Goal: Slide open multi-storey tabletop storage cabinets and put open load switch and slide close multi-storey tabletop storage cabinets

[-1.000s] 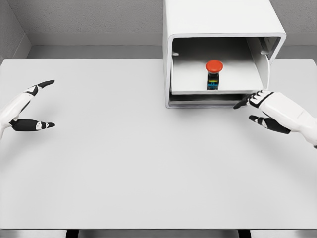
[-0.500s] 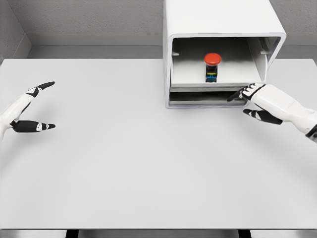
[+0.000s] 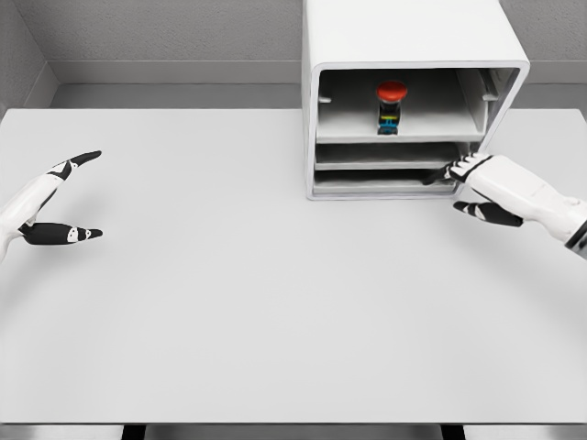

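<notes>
With the load switch [image 3: 391, 105] sitting inside the cabinet [image 3: 404, 55], the right hand [image 3: 486, 188], fingers apart, is touching its stiff, light-sliding tray [image 3: 394, 136]; left hand [image 3: 50, 197] is idling, fingers spread.

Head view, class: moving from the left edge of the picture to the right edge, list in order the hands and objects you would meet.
left hand → storage cabinet → red-topped load switch on the drawer tray inside it → right hand at the cabinet's lower right front.
</notes>
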